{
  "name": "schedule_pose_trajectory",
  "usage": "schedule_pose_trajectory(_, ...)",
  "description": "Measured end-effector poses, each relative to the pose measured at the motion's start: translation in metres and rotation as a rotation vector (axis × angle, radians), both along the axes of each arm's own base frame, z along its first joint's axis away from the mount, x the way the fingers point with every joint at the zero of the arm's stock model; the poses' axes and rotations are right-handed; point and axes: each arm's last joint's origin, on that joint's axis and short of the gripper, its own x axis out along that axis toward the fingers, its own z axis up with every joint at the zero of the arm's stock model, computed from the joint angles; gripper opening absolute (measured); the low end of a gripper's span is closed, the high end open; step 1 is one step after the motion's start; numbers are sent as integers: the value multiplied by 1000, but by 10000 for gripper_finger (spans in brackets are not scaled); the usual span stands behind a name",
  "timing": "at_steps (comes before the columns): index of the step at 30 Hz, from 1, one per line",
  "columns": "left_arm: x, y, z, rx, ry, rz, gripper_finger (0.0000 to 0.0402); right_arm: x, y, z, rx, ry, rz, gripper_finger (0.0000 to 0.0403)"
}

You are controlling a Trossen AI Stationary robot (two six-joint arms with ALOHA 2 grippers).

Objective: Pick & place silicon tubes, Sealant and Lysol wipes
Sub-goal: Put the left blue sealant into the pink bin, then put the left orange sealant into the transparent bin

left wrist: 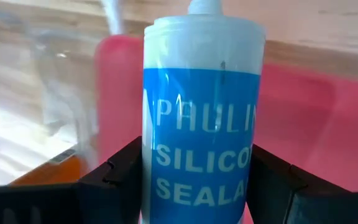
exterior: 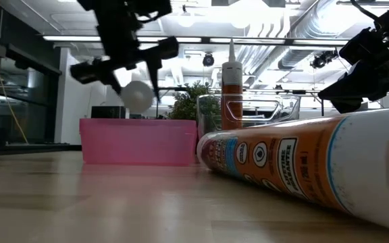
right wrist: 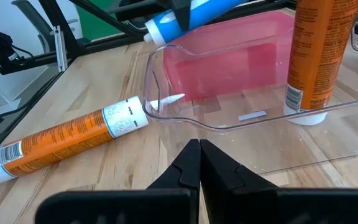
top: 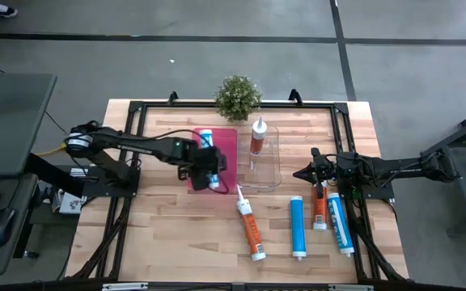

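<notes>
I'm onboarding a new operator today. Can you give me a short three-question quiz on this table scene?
1. True or false: the left pincer grips a blue silicone tube.
2. Which bin is that tube held over? A) pink bin B) clear bin
3. Fill in: the orange tube in the clear bin stands ____.

Key: 1 true. 2 A. 3 upright. The right pincer is shut and empty, beside the clear bin.

Lab: exposed ceiling ducts (exterior: 296,27)
</notes>
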Motion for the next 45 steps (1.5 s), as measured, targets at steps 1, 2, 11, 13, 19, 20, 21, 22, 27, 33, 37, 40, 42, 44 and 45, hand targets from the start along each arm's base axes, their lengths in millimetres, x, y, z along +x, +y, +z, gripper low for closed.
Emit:
schedule_pose_trajectory(1, 5, 3, 1, -5, -11, -1, 197, 0, 0, 0, 0, 0, 0, 1)
schedule_pose_trajectory(2, 10, 6, 2, -5, -18, -3, 197, 0, 0, 0, 0, 0, 0, 1)
schedule_pose_trajectory(11, 38, 31, -8, -21, 16, 24, 197, 0, 0, 0, 0, 0, 0, 1)
schedule_pose_trajectory(13, 45, 34, -13, -23, 6, 30, 197, 0, 0, 0, 0, 0, 0, 1)
schedule_pose_trajectory(19, 47, 37, -16, -75, 14, 18, 197, 0, 0, 0, 0, 0, 0, 1)
schedule_pose_trajectory(20, 47, 36, -16, -87, 13, 13, 197, 0, 0, 0, 0, 0, 1, 1)
schedule_pose_trajectory(21, 48, 38, -16, -93, 7, 13, 197, 0, 0, 0, 0, 0, 0, 1)
schedule_pose_trajectory(22, 48, 39, -15, -101, 1, 12, 197, 0, 0, 0, 0, 0, 0, 1)
schedule_pose_trajectory(27, 49, 40, -15, -111, -18, 9, 197, 0, 0, 0, 0, 0, 1, 1)
schedule_pose_trajectory(33, 50, 40, -14, -97, -23, -32, 197, 0, 0, 0, 0, 0, 1, 1)
schedule_pose_trajectory(37, 51, 40, -14, -96, -30, -31, 233, 0, 0, 0, 0, 0, 1, 1)
schedule_pose_trajectory(40, 51, 40, -14, -93, -38, -33, 264, 0, 0, 0, 0, 0, 1, 1)
schedule_pose_trajectory(42, 51, 40, -14, -92, -38, -34, 272, 0, 0, 0, 0, 0, 1, 1)
schedule_pose_trajectory(44, 51, 40, -14, -92, -38, -34, 275, 0, 0, 0, 0, 0, 1, 1)
schedule_pose_trajectory(45, 51, 40, -14, -90, -37, -33, 276, 0, 0, 0, 0, 0, 0, 1)
